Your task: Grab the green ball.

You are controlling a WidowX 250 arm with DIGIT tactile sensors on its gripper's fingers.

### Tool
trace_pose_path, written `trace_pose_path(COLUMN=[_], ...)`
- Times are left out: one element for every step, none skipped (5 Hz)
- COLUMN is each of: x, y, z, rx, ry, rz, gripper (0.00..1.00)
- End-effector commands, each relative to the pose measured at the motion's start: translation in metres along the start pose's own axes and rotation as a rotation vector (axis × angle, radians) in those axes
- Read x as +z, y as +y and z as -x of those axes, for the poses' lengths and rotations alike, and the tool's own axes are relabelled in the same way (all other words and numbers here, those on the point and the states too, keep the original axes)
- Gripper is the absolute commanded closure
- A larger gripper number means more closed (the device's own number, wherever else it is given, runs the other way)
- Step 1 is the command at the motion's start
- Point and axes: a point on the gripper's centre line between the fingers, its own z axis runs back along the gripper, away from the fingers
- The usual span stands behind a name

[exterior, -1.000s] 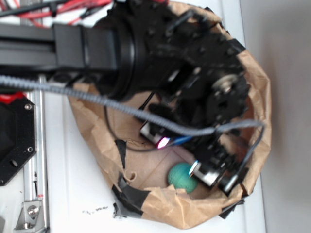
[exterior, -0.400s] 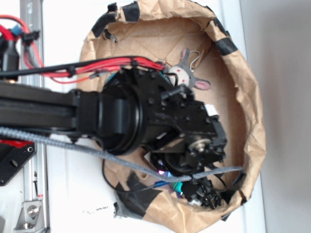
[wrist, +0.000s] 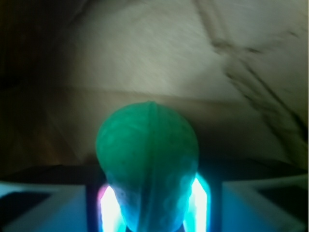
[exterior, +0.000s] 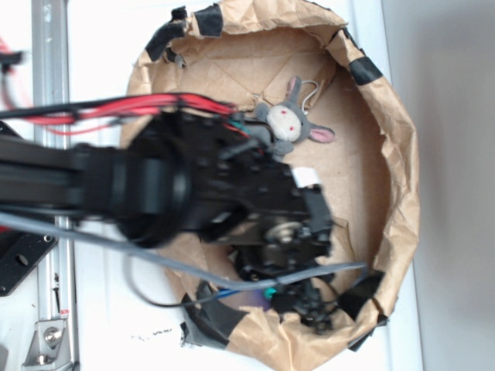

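Observation:
In the wrist view the green ball (wrist: 147,145) fills the lower middle, dimpled and pinched narrow where it sits between my two glowing fingers (wrist: 110,208). My gripper (wrist: 152,198) is shut on it, just above the brown paper floor. In the exterior view my gripper (exterior: 308,303) reaches down at the near edge of the paper basket (exterior: 394,154), and the black arm hides the ball there.
A grey plush bunny (exterior: 288,120) lies on the basket floor at the back. Black tape patches (exterior: 216,321) hold the crumpled paper rim. A metal rail (exterior: 48,85) runs along the left on the white table, with red cables (exterior: 116,108) over the arm.
One second ago the ball lay bare beside the gripper. The arm has since swung down over it, uncovering the bunny, and the fingers now hold the ball.

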Motion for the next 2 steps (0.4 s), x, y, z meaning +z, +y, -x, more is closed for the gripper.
trace_pose_path(x=[0.12, 0.161], y=[0.032, 0.039], z=[-0.027, -0.027], rx=[0.031, -0.054], ry=[-0.264, -0.27], rz=[0.071, 0.034], gripper=[1.0, 1.0])
